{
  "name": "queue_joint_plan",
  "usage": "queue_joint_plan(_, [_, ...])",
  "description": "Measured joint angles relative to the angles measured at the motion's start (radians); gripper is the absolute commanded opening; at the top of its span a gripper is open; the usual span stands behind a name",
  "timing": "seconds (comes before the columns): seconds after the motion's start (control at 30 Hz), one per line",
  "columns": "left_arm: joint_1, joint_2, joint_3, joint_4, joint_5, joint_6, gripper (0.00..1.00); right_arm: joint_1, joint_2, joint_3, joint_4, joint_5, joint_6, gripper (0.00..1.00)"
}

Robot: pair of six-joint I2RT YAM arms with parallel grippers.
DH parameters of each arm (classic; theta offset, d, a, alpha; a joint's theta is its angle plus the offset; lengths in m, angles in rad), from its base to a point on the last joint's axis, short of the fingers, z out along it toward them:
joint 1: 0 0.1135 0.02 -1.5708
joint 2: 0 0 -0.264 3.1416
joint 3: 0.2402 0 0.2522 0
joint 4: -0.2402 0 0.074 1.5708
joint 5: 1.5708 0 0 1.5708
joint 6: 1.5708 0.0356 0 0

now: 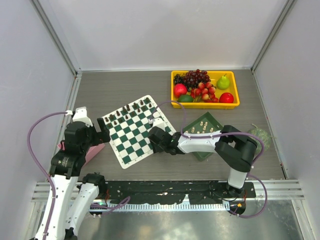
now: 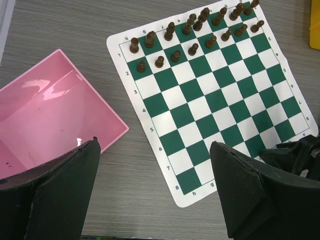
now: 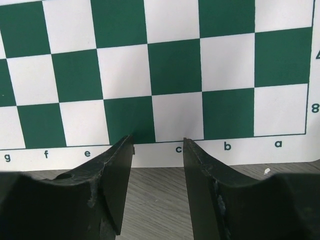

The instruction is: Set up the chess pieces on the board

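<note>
Top external cam: the board (image 1: 131, 136) lies turned a bit on the table (image 1: 125, 85), in the middle. The small dark pieces (image 1: 132, 111) stand in 2 rows on its far side. The cream chess pieces (image 1: 202, 126) all stand in the green tray (image 1: 215, 121), just to the right of the board. Behind that is a yellow tray (image 1: 205, 105) w/ grapes (image 1: 195, 77), a pear (image 1: 223, 81) and other fruit. Left wrist cam: my left claw (image 2: 155, 145) is wide open w/ nothing in it. It hangs above the near left part of the board, by the pink tray (image 2: 45, 120). Right wrist cam: my right claw (image 3: 158, 140) is low at the board's edge, right by the letters. Its fingers are a little apart, the gap is narrow, and I see nothing between them.
</note>
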Motion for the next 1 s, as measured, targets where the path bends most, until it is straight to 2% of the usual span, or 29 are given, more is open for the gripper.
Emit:
queue_joint_plan(0.13, [0.000, -0.015, -0.011, -0.010, -0.015, 0.001, 1.00, 0.001, -0.001, 0.024, -0.052, -0.020, -0.028, 0.60])
queue_joint_plan(0.23, [0.000, -0.032, -0.032, -0.024, -0.043, -0.007, 1.00, 0.003, -0.007, 0.067, -0.127, -0.034, -0.070, 0.74])
queue_joint_plan(0.3, [0.000, -0.054, -0.055, -0.031, -0.075, -0.019, 1.00, 0.005, -0.032, 0.098, -0.167, -0.032, -0.094, 0.79])
queue_joint_plan(0.43, [0.000, -0.114, -0.100, -0.049, -0.117, -0.042, 1.00, 0.002, -0.168, 0.127, -0.212, 0.012, -0.123, 0.86])
queue_joint_plan(0.53, [0.001, -0.136, -0.101, -0.053, -0.131, -0.042, 1.00, -0.016, -0.298, 0.124, -0.249, 0.053, -0.117, 0.98])
queue_joint_plan(0.67, [0.001, -0.152, -0.106, -0.052, -0.160, -0.043, 0.99, -0.080, -0.510, 0.029, -0.260, 0.150, -0.097, 0.96])
queue_joint_plan(0.73, [0.000, -0.159, -0.117, -0.048, -0.158, -0.043, 0.99, -0.149, -0.629, -0.056, -0.279, 0.181, -0.082, 1.00])
queue_joint_plan(0.87, [0.001, -0.153, -0.139, -0.042, -0.144, -0.043, 1.00, -0.380, -0.789, -0.196, -0.310, 0.149, -0.072, 0.74])
queue_joint_plan(0.93, [0.000, -0.135, -0.139, -0.039, -0.140, -0.043, 1.00, -0.504, -0.837, -0.248, -0.322, 0.119, -0.079, 0.65])
queue_joint_plan(1.0, [0.001, -0.113, -0.139, -0.035, -0.136, -0.039, 0.99, -0.586, -0.846, -0.269, -0.330, 0.074, -0.090, 0.61])
